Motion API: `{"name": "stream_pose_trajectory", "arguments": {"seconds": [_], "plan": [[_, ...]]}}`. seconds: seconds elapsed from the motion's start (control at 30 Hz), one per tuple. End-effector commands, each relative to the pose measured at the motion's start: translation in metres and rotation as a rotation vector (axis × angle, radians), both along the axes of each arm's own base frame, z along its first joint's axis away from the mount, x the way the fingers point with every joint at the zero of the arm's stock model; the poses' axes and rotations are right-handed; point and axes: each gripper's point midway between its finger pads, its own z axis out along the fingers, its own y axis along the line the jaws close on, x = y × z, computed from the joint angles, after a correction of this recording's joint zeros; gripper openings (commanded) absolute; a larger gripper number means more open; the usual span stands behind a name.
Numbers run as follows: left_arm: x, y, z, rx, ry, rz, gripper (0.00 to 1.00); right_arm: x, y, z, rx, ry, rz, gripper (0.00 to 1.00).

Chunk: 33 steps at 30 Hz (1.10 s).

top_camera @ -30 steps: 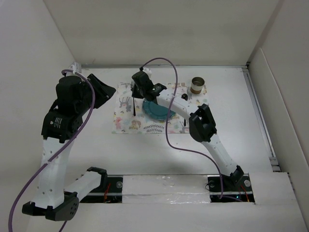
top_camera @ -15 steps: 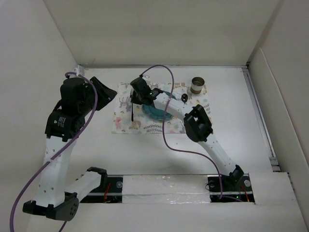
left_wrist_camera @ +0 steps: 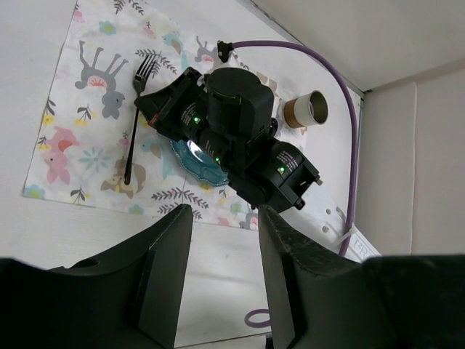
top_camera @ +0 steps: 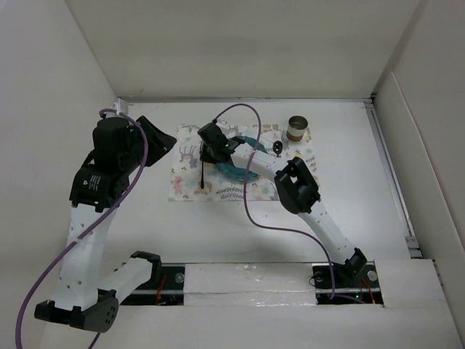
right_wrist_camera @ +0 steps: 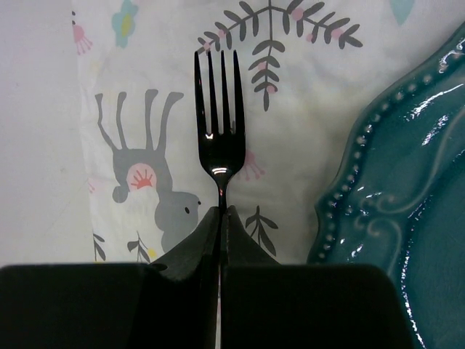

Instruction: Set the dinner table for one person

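Note:
My right gripper [right_wrist_camera: 220,212] is shut on the neck of a black fork [right_wrist_camera: 220,116], tines pointing away over the animal-print placemat [right_wrist_camera: 290,153]. In the top view the right gripper [top_camera: 206,148] holds the fork [top_camera: 201,178] low over the placemat [top_camera: 185,178], left of the teal plate [top_camera: 234,169]. I cannot tell if the fork touches the mat. The fork [left_wrist_camera: 134,131] and plate [left_wrist_camera: 195,156] also show in the left wrist view. My left gripper [left_wrist_camera: 221,273] is open and empty, raised left of the placemat [top_camera: 160,139]. The white dinner table [top_camera: 349,203] lies under everything.
A brown cup [top_camera: 297,129] stands at the placemat's far right corner, also in the left wrist view [left_wrist_camera: 305,109]. A small black object [top_camera: 278,147] lies by it. White walls enclose the table on the left, back and right. The right arm's purple cable [top_camera: 251,196] arcs over the mat.
My right gripper has moved toward the near side with the fork and brought it lower along the placemat's left part. The left arm has shifted only slightly.

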Motion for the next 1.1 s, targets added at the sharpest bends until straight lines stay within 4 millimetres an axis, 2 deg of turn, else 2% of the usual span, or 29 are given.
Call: {"name": "stream_pose_trajectory", "arguments": {"seconds": [0.0,0.13,0.23,0.37,0.4,0.47,0.5,0.6,0.63,0.67,0.7,0.73,0.77,0.8,0.83,0.9,0.93,0.97,1.0,1.03,1.07], "plan": [[0.001,0.002,0.008,0.002,-0.046,0.008,0.38,0.012,0.006,0.010,0.034,-0.054,-0.031,0.04],[0.001,0.004,0.004,0.007,-0.041,0.020,0.38,0.009,0.008,0.011,0.039,-0.045,-0.015,0.32],[0.002,0.006,0.006,0.020,-0.051,0.023,0.40,0.008,0.008,0.028,0.055,-0.065,-0.004,0.43],[0.004,0.006,0.008,0.036,-0.061,0.010,0.47,0.008,0.013,0.080,0.107,-0.141,0.046,0.53],[0.005,0.006,0.012,0.040,-0.073,0.007,0.48,0.008,0.011,0.106,0.119,-0.183,0.058,0.54],[0.009,0.005,0.018,0.043,-0.098,0.003,0.52,0.006,0.008,0.137,0.134,-0.226,0.069,0.61],[0.010,0.004,0.023,0.043,-0.109,0.001,0.54,0.002,0.003,0.169,0.146,-0.273,0.086,0.64],[0.016,0.003,0.035,0.042,-0.147,-0.005,0.57,-0.005,-0.014,0.215,0.135,-0.343,0.121,0.74],[0.020,-0.001,0.043,0.036,-0.181,-0.020,0.57,-0.015,-0.025,0.255,0.158,-0.397,0.129,0.76],[0.022,-0.002,0.048,0.030,-0.202,-0.026,0.59,-0.021,-0.031,0.273,0.161,-0.422,0.140,0.78],[0.025,-0.004,0.053,0.024,-0.224,-0.029,0.61,-0.030,-0.040,0.282,0.127,-0.438,0.172,0.99],[0.029,-0.005,0.066,0.011,-0.274,-0.030,0.62,-0.046,-0.054,0.319,0.145,-0.487,0.193,1.00],[0.031,-0.006,0.072,0.009,-0.296,-0.032,0.64,-0.050,-0.071,0.335,0.127,-0.508,0.176,1.00],[0.033,-0.006,0.081,0.005,-0.330,-0.031,0.65,-0.059,-0.089,0.335,0.074,-0.495,0.171,1.00],[0.037,-0.006,0.093,0.001,-0.372,-0.023,0.66,-0.079,-0.123,0.382,0.095,-0.573,0.116,1.00],[0.038,-0.003,0.116,0.006,-0.437,-0.012,0.67,-0.099,-0.167,0.415,0.097,-0.654,0.054,1.00],[0.041,-0.001,0.124,0.010,-0.458,0.003,0.67,-0.104,-0.192,0.400,0.058,-0.648,0.008,1.00],[0.042,0.004,0.130,0.015,-0.474,0.022,0.67,-0.139,-0.237,0.447,0.139,-0.748,-0.046,1.00],[0.039,0.008,0.140,0.026,-0.502,0.034,0.67,-0.147,-0.265,0.458,0.171,-0.790,-0.109,1.00],[0.038,0.013,0.145,0.032,-0.519,0.060,0.68,-0.152,-0.287,0.436,0.143,-0.775,-0.163,1.00],[0.037,0.013,0.145,0.034,-0.521,0.060,0.68,-0.183,-0.326,0.459,0.200,-0.846,-0.228,1.00]]}}
